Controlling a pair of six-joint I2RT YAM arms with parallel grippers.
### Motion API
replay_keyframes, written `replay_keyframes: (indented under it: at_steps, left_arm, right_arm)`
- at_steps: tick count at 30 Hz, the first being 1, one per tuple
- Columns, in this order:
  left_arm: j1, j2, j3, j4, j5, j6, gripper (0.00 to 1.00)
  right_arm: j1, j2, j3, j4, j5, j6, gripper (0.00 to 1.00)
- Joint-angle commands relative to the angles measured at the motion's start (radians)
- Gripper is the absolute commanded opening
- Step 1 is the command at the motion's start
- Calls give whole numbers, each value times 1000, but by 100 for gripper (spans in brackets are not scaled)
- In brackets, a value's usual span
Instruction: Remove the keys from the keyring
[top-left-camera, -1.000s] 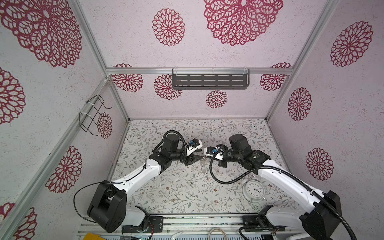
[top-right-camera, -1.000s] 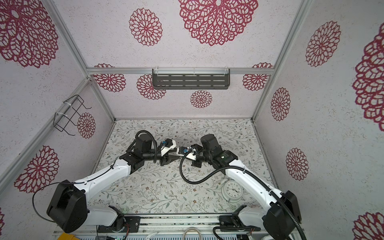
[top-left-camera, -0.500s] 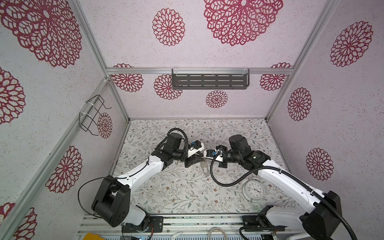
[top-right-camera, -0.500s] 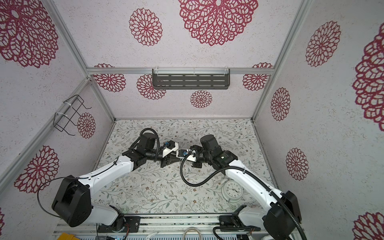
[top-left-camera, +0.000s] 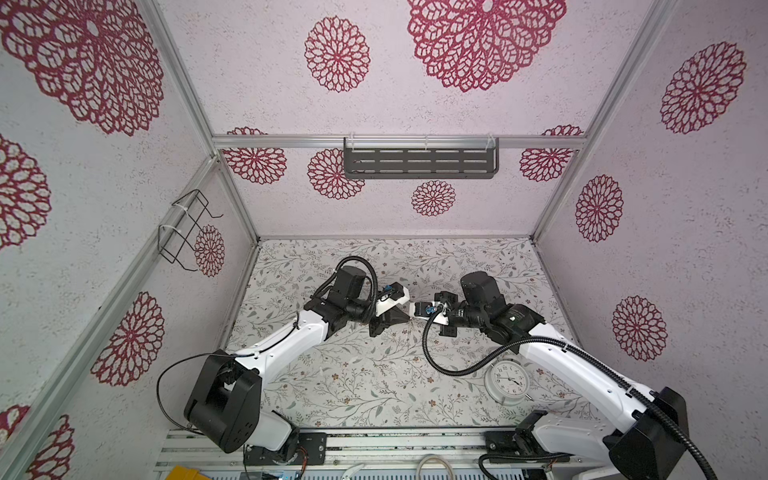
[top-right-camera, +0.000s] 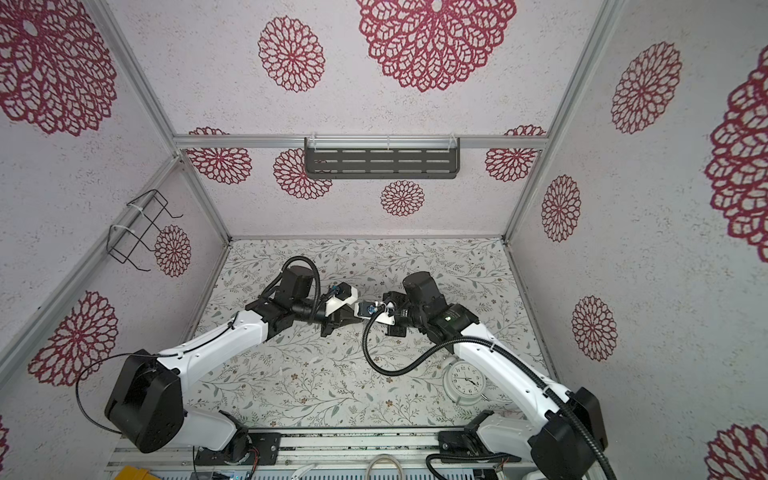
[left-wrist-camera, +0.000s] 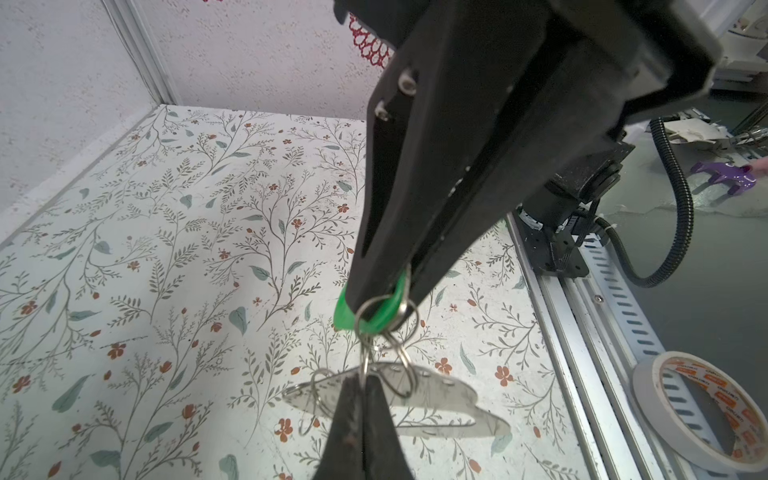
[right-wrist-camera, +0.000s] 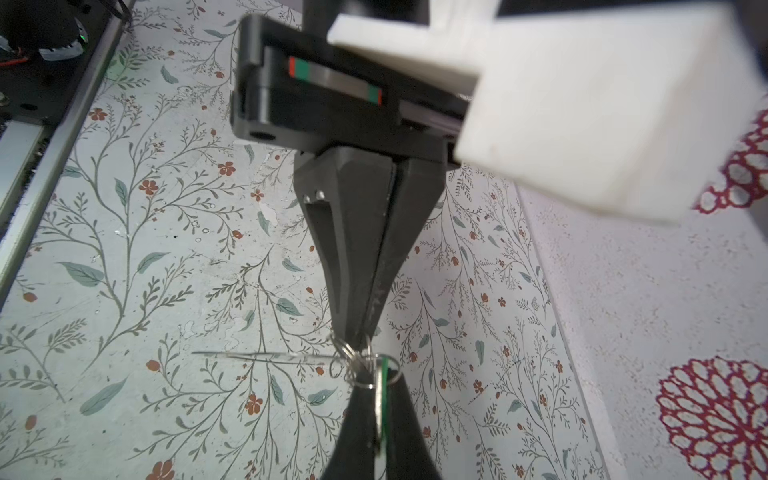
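Observation:
In both top views my two grippers meet tip to tip above the middle of the floral table, left gripper (top-left-camera: 406, 319) (top-right-camera: 355, 316) against right gripper (top-left-camera: 415, 316). In the left wrist view my left gripper (left-wrist-camera: 363, 376) is shut on a small wire ring (left-wrist-camera: 365, 357) of the bunch. Right behind it hangs the flat grey keyring (left-wrist-camera: 440, 392). My right gripper (left-wrist-camera: 380, 299) (right-wrist-camera: 376, 376) is shut on a key with a green tag (left-wrist-camera: 376, 318) (right-wrist-camera: 384, 399). The keyring (right-wrist-camera: 257, 356) shows edge-on in the right wrist view, beside the left gripper (right-wrist-camera: 353, 334).
A white alarm clock (top-left-camera: 508, 379) (top-right-camera: 466, 380) stands on the table near the right arm. A dark shelf (top-left-camera: 419, 162) hangs on the back wall and a wire basket (top-left-camera: 185, 232) on the left wall. A tape roll (left-wrist-camera: 698, 415) lies beyond the front rail.
My left gripper has closed from part open to shut on the wire ring. The left arm has shifted slightly toward the right gripper, which stayed shut and still.

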Motion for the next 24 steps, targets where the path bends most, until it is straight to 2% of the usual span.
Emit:
replay_keyframes:
  at_steps: [1, 12, 24]
  left_arm:
    - [-6, -8, 25, 1, 10, 4, 0]
    - [4, -58, -20, 106, -13, -67, 0]
    - [4, -90, -40, 108, -59, -74, 0]
  right_arm:
    - [7, -48, -13, 41, 27, -7, 0]
    - [-39, -112, -135, 146, 27, 105, 0]
    - [-84, -124, -201, 178, -24, 164, 0]
